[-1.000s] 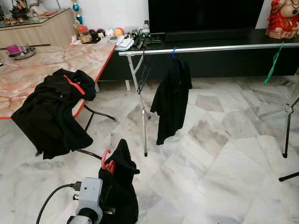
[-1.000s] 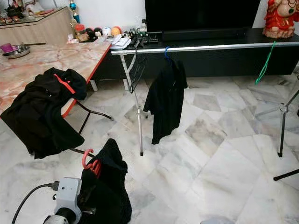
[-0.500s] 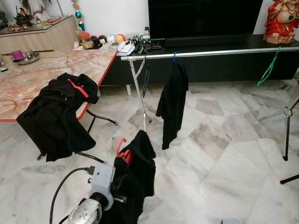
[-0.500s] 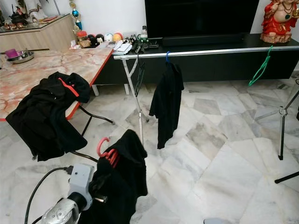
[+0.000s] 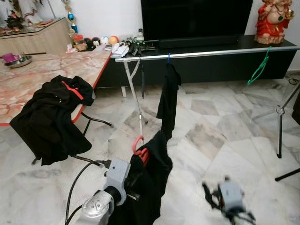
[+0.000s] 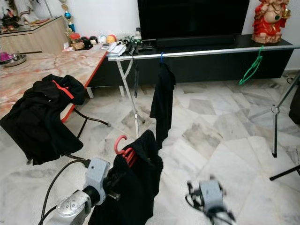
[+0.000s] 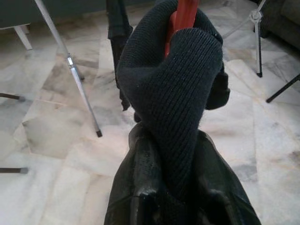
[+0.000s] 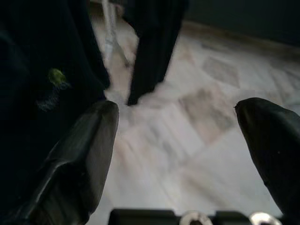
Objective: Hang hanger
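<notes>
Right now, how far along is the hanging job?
Done: one black garment already hangs on a blue hanger on the silver rail. In hand: the left gripper holds a red hanger carrying a black garment, short of the rail; the right gripper is open. Left: hang it; another black garment lies on the table.

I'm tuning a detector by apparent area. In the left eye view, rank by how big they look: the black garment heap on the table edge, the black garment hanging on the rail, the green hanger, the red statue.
1. Garment heap
2. Hanging garment
3. Red statue
4. Green hanger

Nearness inflates the heap.
</notes>
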Robot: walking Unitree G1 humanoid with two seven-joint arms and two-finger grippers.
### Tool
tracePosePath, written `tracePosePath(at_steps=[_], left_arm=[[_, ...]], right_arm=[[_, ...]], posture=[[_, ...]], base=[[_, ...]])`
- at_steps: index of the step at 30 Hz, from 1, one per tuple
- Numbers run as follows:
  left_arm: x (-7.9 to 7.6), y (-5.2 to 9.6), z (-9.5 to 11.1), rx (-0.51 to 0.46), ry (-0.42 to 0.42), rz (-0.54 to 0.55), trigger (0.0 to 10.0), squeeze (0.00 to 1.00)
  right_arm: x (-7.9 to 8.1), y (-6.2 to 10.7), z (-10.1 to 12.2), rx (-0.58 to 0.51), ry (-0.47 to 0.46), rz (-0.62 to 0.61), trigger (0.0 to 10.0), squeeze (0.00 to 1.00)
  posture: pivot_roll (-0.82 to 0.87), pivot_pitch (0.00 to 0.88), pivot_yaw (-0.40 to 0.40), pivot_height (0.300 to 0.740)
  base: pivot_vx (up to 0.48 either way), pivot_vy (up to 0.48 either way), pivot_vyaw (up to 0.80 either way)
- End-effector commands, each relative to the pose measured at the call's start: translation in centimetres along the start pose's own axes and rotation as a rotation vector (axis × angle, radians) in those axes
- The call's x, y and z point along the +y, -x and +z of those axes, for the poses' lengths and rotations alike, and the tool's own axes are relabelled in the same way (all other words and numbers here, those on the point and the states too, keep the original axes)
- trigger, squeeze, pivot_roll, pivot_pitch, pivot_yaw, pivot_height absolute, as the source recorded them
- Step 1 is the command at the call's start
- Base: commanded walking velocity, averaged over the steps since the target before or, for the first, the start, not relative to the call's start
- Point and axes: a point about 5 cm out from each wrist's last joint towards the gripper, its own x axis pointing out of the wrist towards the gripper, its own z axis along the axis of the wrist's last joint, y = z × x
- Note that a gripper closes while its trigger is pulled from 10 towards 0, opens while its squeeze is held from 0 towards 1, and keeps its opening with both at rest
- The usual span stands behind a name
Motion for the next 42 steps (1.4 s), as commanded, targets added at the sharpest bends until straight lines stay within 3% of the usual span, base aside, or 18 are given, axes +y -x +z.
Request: tracePosePath(at_steps=[1, 7, 13, 18, 31, 32, 33, 34, 42], left_arm=[[-0.3, -0.2, 0.8, -0.024, -0.013, -0.026, 10.0, 0.00], [-1.2, -0.4, 1.4, -0.032, 0.001, -0.093, 10.0, 0.00], [-3.3, -0.7, 2.7, -0.045, -0.033, -0.278, 10.0, 0.00], [-5.1, -1.1, 4.3, -0.067, -0.062, -0.428, 10.0, 0.00], [-5.6, -1.3, 5.8, -0.076, -0.096, -0.489, 10.0, 0.00], [-5.6, -1.3, 5.8, -0.075, -0.097, -0.488, 10.0, 0.00], [-5.6, -1.3, 5.8, -0.074, -0.098, -0.486, 10.0, 0.00], [-5.5, -1.3, 5.8, -0.073, -0.098, -0.485, 10.0, 0.00], [-5.7, -1.2, 5.7, -0.069, -0.107, -0.484, 10.0, 0.00]], right_arm=[[1.0, 0.4, -0.3, -0.021, -0.053, 0.035, 10.0, 0.00], [2.1, 1.1, 0.1, -0.095, -0.071, 0.135, 10.0, 0.00], [2.6, 1.0, 0.8, -0.135, -0.026, 0.242, 10.0, 0.00], [2.6, 0.3, 0.9, -0.089, 0.017, 0.303, 10.0, 0.00], [1.5, -1.1, 1.9, -0.068, 0.056, 0.182, 10.0, 0.00], [1.4, -1.2, 1.8, -0.061, 0.057, 0.171, 7.3, 0.00], [1.4, -1.2, 1.8, -0.056, 0.056, 0.161, 3.2, 0.00], [1.3, -1.3, 1.8, -0.052, 0.055, 0.154, 0.0, 0.00], [1.7, -1.3, 1.7, -0.044, 0.038, 0.157, 0.0, 0.00]], posture=[[0.04, 0.000, 0.062, 0.740], [0.04, 0.000, 0.049, 0.740], [0.03, 0.000, 0.053, 0.740], [0.03, 0.000, 0.056, 0.740], [0.06, 0.000, 0.045, 0.740], [0.06, 0.000, 0.045, 0.740], [0.06, 0.000, 0.044, 0.740], [0.06, 0.000, 0.043, 0.740], [0.06, 0.011, 0.040, 0.740]], base=[[0.000, 0.000, 0.00], [0.000, 0.000, 0.00], [0.000, 0.000, 0.00], [0.000, 0.000, 0.00], [0.000, 0.000, 0.00], [0.000, 0.000, 0.00], [0.000, 0.000, 0.00], [0.000, 0.000, 0.00], [0.000, 0.000, 0.00]])
